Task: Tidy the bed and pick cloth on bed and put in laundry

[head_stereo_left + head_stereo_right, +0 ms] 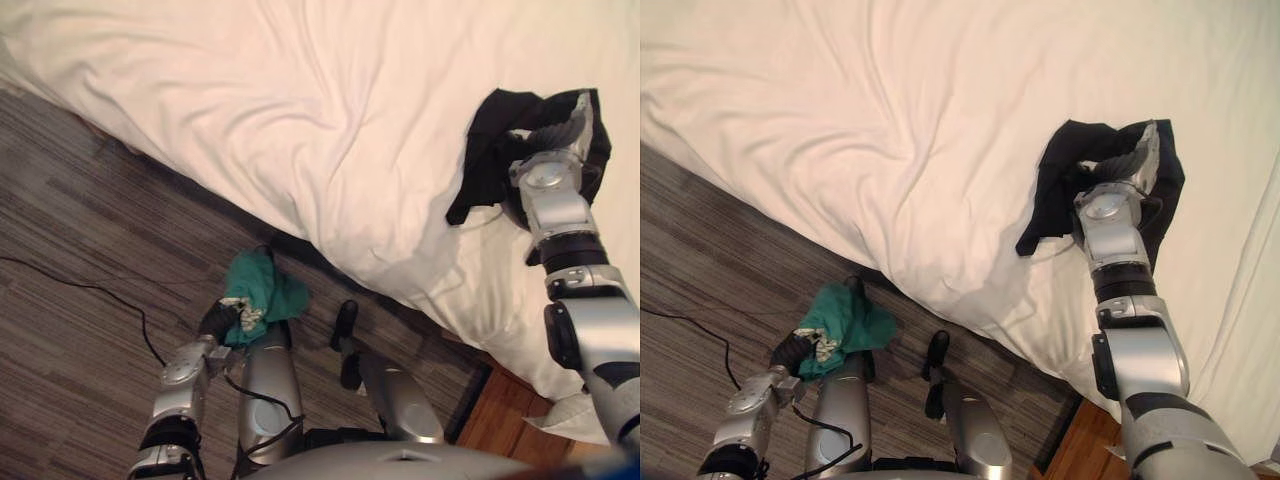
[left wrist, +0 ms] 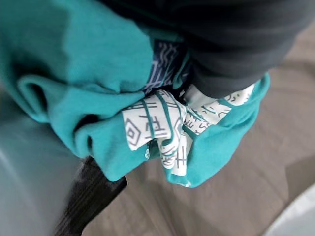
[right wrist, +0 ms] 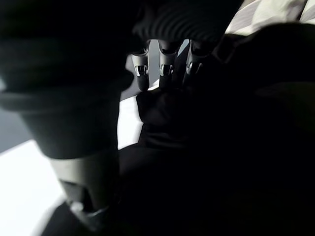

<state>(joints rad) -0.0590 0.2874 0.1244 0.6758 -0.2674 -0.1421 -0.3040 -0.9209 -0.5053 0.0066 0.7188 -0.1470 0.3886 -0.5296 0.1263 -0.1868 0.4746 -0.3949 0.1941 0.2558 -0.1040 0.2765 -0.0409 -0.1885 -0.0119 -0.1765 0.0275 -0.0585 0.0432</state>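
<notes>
We see the right hand (image 1: 1135, 160) out over the bed (image 1: 300, 120), sunk into a black cloth (image 1: 480, 150) that lies bunched on the white cover towards the bed's right side; the cloth lies under and around the hand, with one loose end trailing down towards the bed's near edge; in the right wrist view the dark fabric crowds close against the hand, and we cannot tell whether this hand grasps the cloth or merely rests in it. The left hand (image 1: 215, 322) hangs low beside the bed, clear of the mattress, above the grey striped carpet (image 1: 90, 220); it is clenched on a teal cloth (image 1: 262, 288), which bulges out of the grip in a crumpled bundle; the left wrist view shows white patterned folds (image 2: 157, 123) tucked among the teal. The bed cover is creased, with long folds running towards its near edge; a strip of wooden floor (image 1: 500, 410) shows under that edge at the lower right, next to the carpet.
</notes>
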